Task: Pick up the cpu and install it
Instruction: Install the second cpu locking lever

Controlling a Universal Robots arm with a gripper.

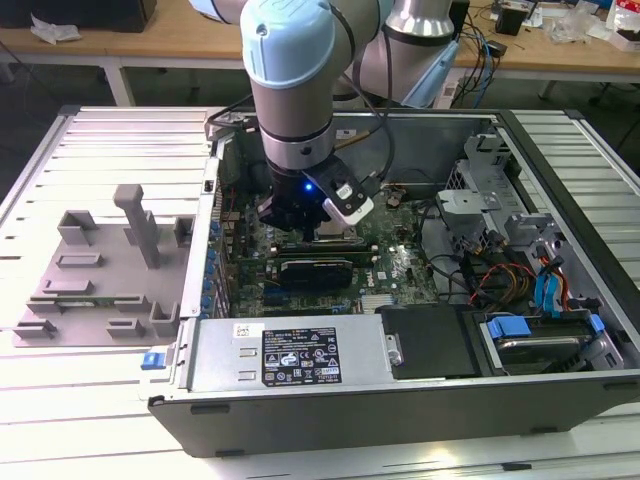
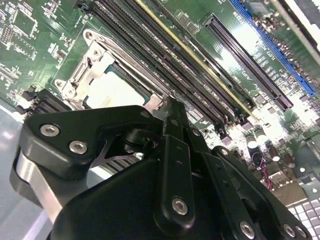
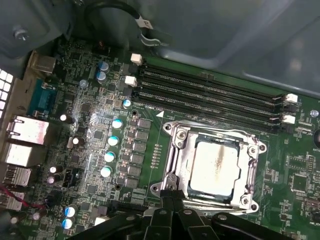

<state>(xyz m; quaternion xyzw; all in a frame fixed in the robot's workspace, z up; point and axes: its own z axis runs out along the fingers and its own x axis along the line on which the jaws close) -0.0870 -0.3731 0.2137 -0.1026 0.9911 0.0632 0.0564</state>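
First wrist view: cpu (image 3: 216,165) seated in socket frame (image 3: 175,165); fingers (image 3: 172,199) pressed together, empty, just beside frame.

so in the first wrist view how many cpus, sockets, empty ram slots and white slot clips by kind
cpu: 1
socket frame: 1
ram slots: 4
white slot clips: 4
total: 10
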